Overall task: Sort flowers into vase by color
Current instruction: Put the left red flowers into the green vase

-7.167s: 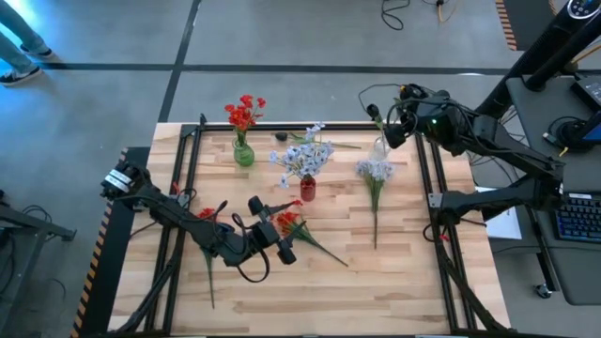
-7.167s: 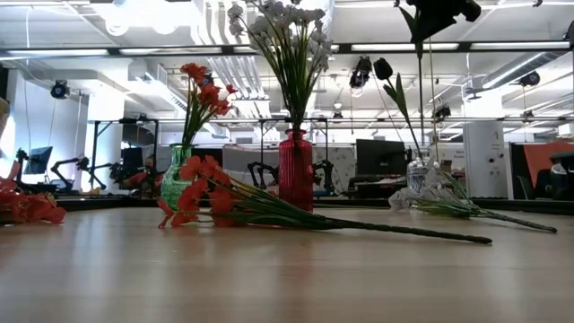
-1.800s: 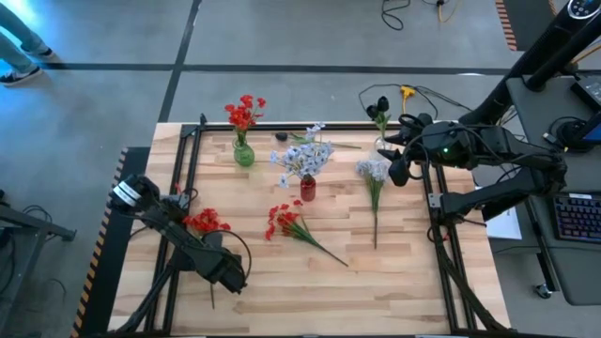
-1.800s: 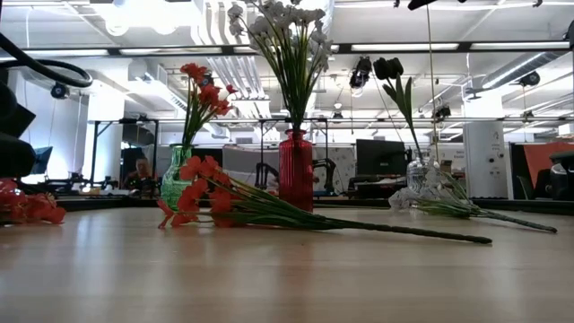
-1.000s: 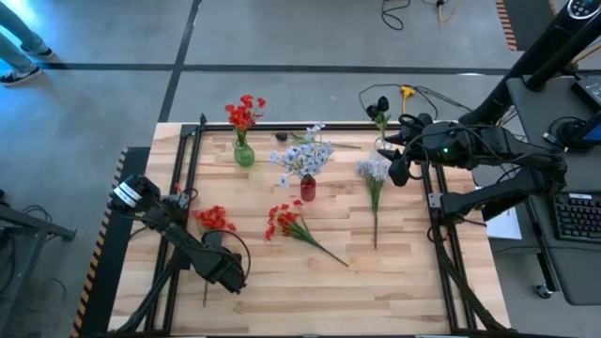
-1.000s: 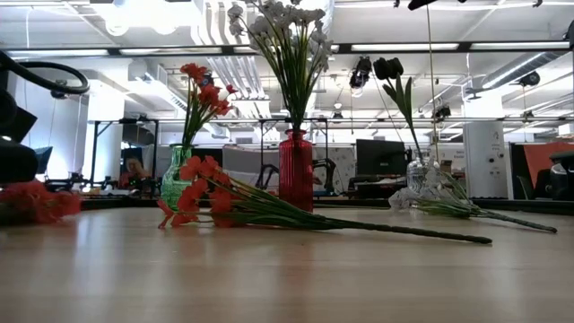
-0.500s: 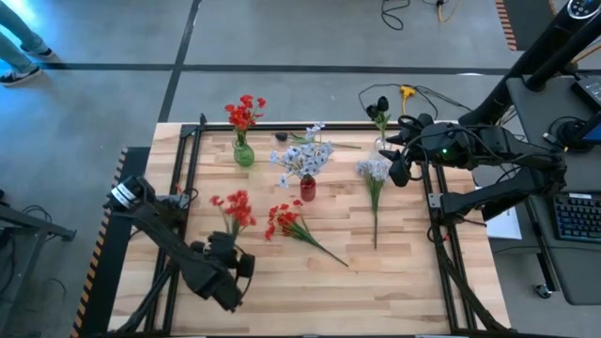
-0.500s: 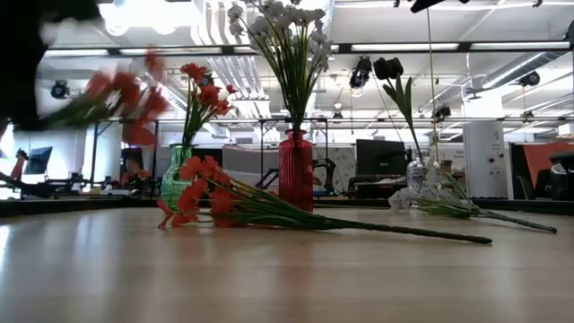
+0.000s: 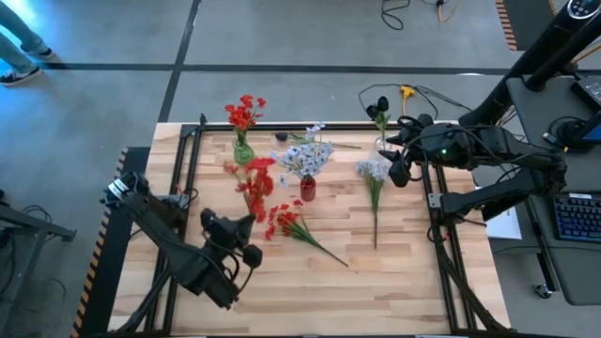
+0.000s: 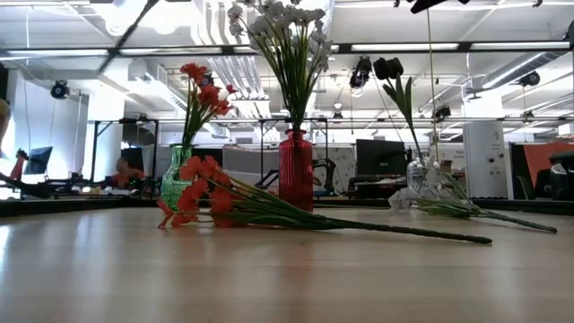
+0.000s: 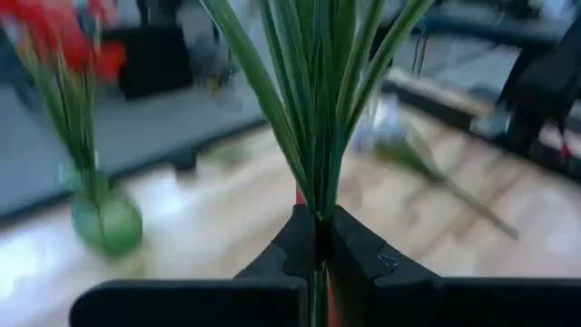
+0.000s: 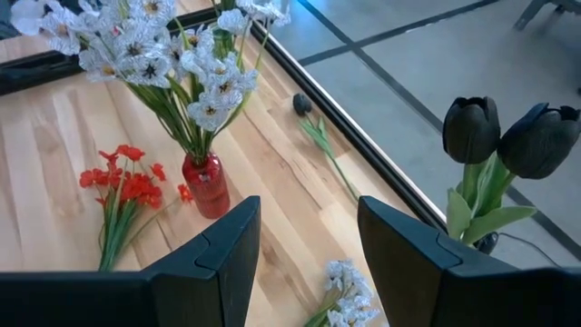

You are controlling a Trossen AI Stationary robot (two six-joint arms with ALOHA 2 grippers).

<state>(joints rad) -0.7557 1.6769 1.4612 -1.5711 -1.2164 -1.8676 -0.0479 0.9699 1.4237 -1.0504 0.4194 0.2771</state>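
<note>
My left gripper is above the table's left middle, shut on a red flower bunch whose blooms point toward the far edge. A green vase with red flowers stands at the far left. Right of it, a red vase holds pale blue-white flowers. A clear vase at the far right holds dark buds. Another red bunch and a pale bunch lie flat on the table. My right gripper hangs open above the pale bunch, touching nothing. My left gripper pinches the red bunch's bundle of green stalks between its two fingers, below the leaves. The stalks and leaves fan out beyond the fingertips. The bunch is lifted clear of the table, its blooms toward the green vase.
A small dark object and a thin green stem lie near the far edge behind the red vase. Black rails run along the table's left and right sides. Bare wood lies across the near half.
My left gripper has risen from the table's left side and swung toward the middle, tipping from pointing down to nearly level. The red bunch it holds has come up off the table, its blooms moving toward the green vase. My right gripper has opened partway and moved sideways.
</note>
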